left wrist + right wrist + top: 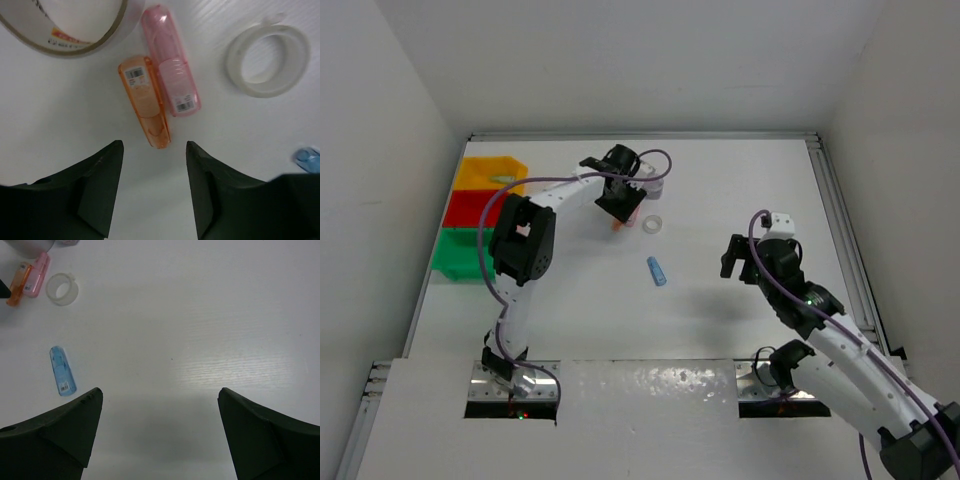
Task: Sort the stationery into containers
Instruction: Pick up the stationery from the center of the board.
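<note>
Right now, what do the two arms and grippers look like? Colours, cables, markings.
Both arms, left arm and right arm, have white links with black joint housings. A purple-grey cable loops along each. The left gripper and right gripper have matte black, wedge-shaped fingers. A small white box sits by the right wrist. No markings readable.

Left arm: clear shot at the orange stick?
Probably yes. The left gripper hovers open over the orange stick; only the pink stick lying against its side could crowd one finger.
</note>
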Controlling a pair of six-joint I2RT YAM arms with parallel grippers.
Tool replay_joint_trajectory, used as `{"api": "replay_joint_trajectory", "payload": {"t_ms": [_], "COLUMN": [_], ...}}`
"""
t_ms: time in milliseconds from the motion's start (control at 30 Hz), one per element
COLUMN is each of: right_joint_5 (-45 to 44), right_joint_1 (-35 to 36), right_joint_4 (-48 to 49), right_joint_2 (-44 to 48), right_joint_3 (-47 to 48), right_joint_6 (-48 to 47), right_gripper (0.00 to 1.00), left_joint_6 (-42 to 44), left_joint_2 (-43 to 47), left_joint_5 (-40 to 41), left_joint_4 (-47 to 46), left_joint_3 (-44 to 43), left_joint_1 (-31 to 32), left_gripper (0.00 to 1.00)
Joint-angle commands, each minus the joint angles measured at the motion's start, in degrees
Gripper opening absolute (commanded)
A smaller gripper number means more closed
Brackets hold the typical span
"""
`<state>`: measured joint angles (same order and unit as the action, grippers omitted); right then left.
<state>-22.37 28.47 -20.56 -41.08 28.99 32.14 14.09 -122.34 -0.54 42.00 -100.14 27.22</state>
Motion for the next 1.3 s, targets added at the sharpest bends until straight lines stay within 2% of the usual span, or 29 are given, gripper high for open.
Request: {"api": "replay_joint_trajectory", "payload": {"t_ms": [0,200,567,833,900,1000,1033,1100,1267], "right_joint_5": [-1.4,-2.8,-2.0,-2.6,-2.9,-3.6,-3.6,-4.0,-4.2], "right_joint_1": [0.5,0.6,0.5,0.6,0.5,0.6,0.6,0.6,0.6], "right_joint_4": [-2.4,-3.7,-4.7,-4.6,-5.1,-5.5,-5.5,-5.4,-4.8], "right_joint_2": [3.2,7.3,4.8,4.9,4.8,5.0,5.1,5.4,5.3], "right_joint_3": [-1.0,-2.5,-1.4,-1.1,-0.9,-0.8,-0.8,-1.1,-1.4], "right_joint_6": [3.1,5.0,4.5,3.9,3.5,3.4,3.4,3.3,3.2], "right_gripper": [0.95,0.94,0.94,0.94,0.94,0.94,0.94,0.94,0.94], "left_joint_6": [-1.5,-1.3,-1.3,-2.1,-2.6,-2.8,-2.9,-3.2,-5.8], "left_joint_2": [-0.5,-2.7,-3.5,-8.9,-9.8,-10.4,-10.2,-8.7,-2.4], "left_joint_5": [5.4,6.2,1.9,2.1,2.0,2.1,2.1,1.7,1.0], "left_joint_4": [0.6,-0.8,-4.0,-3.9,-3.8,-2.9,-2.6,-1.3,3.0], "left_joint_3": [-3.6,-0.9,1.7,-2.0,-2.5,-2.3,-2.2,-1.8,-2.6], "left_joint_1": [-1.5,-0.9,0.2,0.2,0.4,0.4,0.3,0.1,-3.8], "left_gripper": [0.49,0.47,0.48,0.47,0.44,0.25,0.12,0.0,0.0]}}
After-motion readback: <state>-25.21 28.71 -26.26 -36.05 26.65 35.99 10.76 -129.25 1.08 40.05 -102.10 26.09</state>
